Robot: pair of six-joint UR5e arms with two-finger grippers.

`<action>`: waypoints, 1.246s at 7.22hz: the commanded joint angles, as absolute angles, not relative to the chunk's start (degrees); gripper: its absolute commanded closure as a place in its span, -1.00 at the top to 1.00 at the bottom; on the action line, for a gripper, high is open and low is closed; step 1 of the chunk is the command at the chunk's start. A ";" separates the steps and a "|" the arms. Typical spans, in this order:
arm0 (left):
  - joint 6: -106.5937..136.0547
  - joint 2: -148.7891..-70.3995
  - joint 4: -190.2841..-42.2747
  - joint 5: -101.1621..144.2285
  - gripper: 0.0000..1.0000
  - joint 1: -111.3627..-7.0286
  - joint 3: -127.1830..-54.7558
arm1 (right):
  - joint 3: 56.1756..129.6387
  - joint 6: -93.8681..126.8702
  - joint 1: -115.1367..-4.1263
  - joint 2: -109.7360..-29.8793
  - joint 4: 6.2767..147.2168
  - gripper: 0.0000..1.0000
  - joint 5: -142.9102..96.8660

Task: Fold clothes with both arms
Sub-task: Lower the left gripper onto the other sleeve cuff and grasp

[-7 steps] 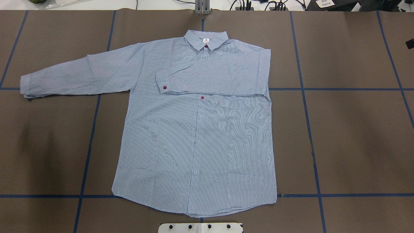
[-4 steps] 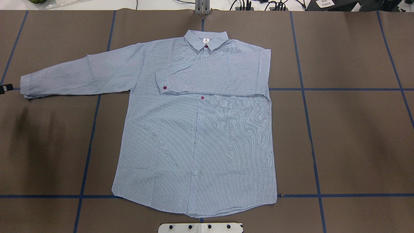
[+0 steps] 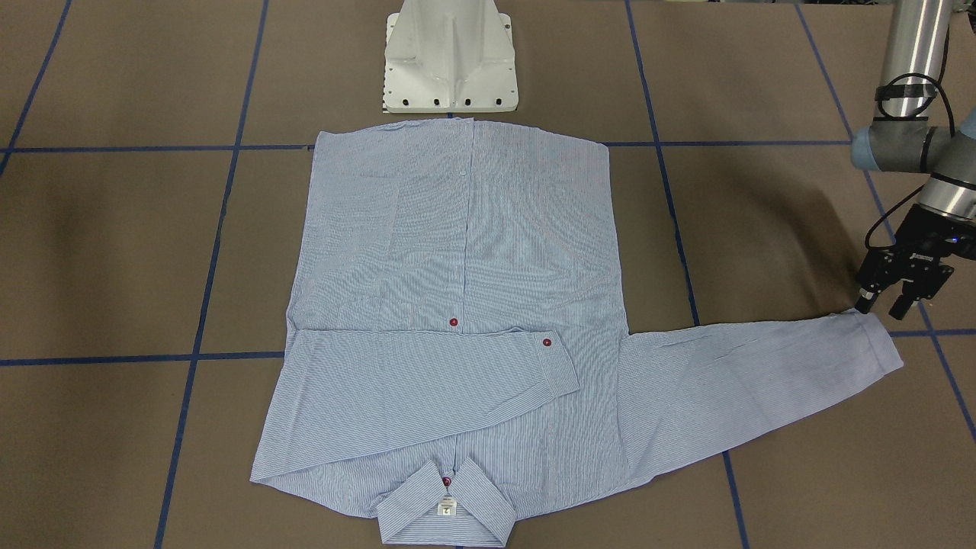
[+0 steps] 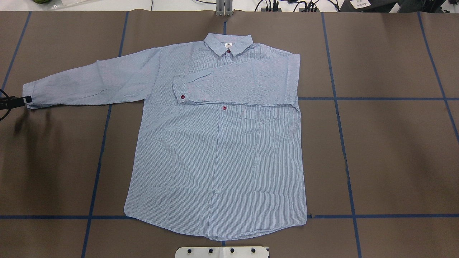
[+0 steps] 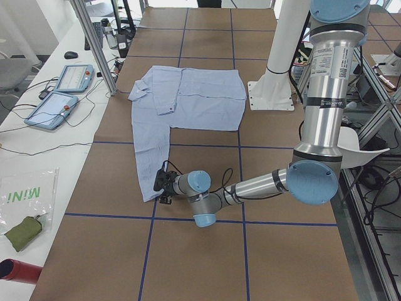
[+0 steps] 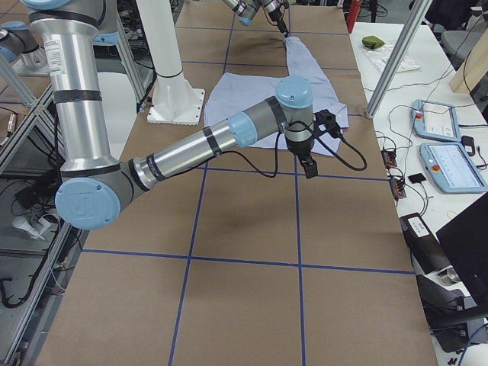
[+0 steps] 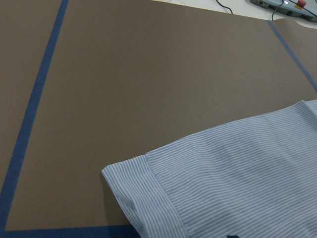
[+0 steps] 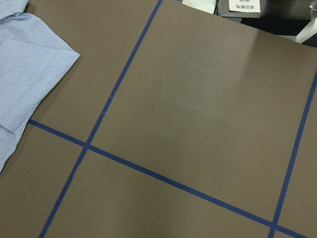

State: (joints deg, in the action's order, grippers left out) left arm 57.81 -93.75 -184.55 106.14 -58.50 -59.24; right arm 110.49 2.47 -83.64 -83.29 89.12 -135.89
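The blue striped shirt (image 4: 215, 154) lies flat, front up, on the brown table (image 4: 394, 161). One sleeve (image 4: 244, 86) is already folded across the chest. The other sleeve (image 3: 747, 374) sticks straight out, and its cuff (image 3: 877, 343) ends right at the left gripper (image 3: 883, 307). This gripper is low over the table with its two fingers (image 3: 900, 305) apart and the edge of the cuff between them. One finger is at the cuff's edge, but it is hard to tell if it touches. From this gripper, the body of the shirt is far off along the sleeve, and the collar (image 4: 228, 43) is farther away. The right gripper (image 6: 309, 164) hangs over bare table, with the shirt off to one side and apart from it. Only a side camera shows it, and its fingers are apart. The step in hand looks like picking up the long sleeve by its cuff, so it can be laid over the chest like the first one. To do this well, the left gripper should slip one finger under the cuff and keep one on top. Then it should pinch both layers near the middle of the cuff's end. The cloth looks thin and soft, so a grab at just the corner may slip or bunch. A small lift and a slow carry should help the shirt's body lie flat and not get dragged.
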 commanded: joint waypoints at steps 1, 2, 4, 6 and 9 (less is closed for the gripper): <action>57.83 -94.39 -184.48 106.08 0.35 -57.83 -58.62 | 110.74 2.46 -83.58 -83.67 89.12 1.00 -135.88; 57.83 -94.39 -184.48 106.08 0.08 -57.83 -58.62 | 110.83 2.46 -83.67 -83.67 88.77 1.00 -135.88; 57.66 -94.39 -184.48 106.08 -1.00 -57.83 -58.62 | 110.92 2.64 -83.58 -83.67 88.68 1.00 -135.88; 57.22 -93.78 -184.66 106.61 -1.00 -57.92 -60.37 | 110.92 2.90 -83.58 -83.67 88.68 1.00 -135.88; 54.26 -94.82 -184.21 110.22 -1.00 -58.27 -68.10 | 111.18 3.08 -83.58 -84.11 88.68 1.00 -135.88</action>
